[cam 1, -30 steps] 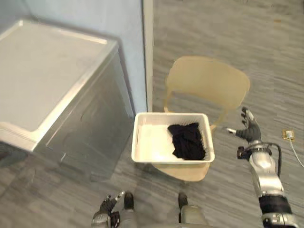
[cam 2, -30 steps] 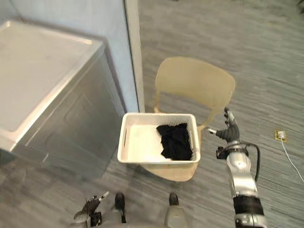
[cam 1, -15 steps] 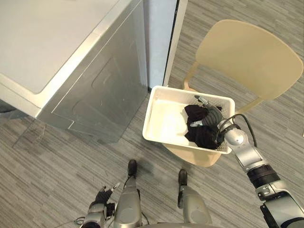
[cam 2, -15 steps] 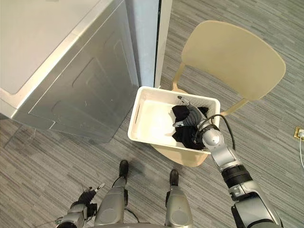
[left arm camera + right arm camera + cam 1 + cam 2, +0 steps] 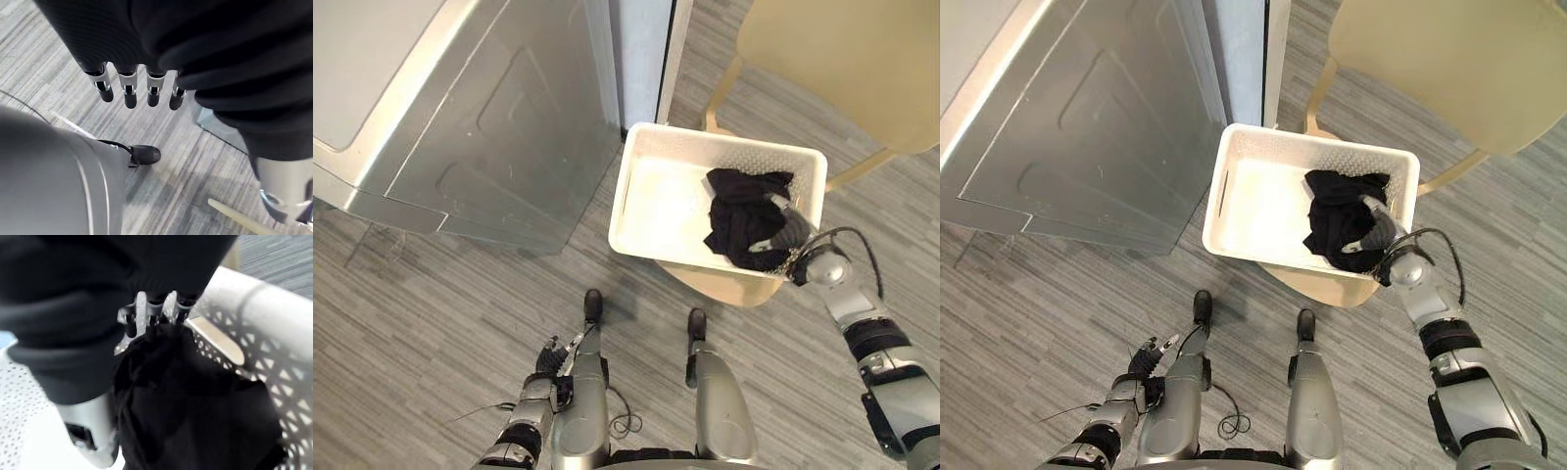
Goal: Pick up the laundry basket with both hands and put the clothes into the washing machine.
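A white perforated laundry basket (image 5: 646,201) sits on the seat of a beige chair (image 5: 832,44). Black clothes (image 5: 736,211) lie bunched in its right half. My right hand (image 5: 786,232) reaches in over the basket's right rim and lies on the clothes. In the right wrist view its fingers (image 5: 146,311) run fairly straight down into the black clothes (image 5: 195,411), with the thumb apart from them. My left hand (image 5: 553,354) hangs low by my side, away from the basket, its fingers (image 5: 128,93) straight above the floor. The washing machine (image 5: 470,108) stands at the left.
A pale blue wall edge (image 5: 641,49) rises between the machine and the chair. The grey plank floor (image 5: 421,304) spreads to the left and front of the chair. The basket's left handle slot (image 5: 1224,186) faces the machine.
The camera has tipped downward and shifted. My right hand swung from the air right of the basket into it and now rests lower on the clothes. The left hand stays low.
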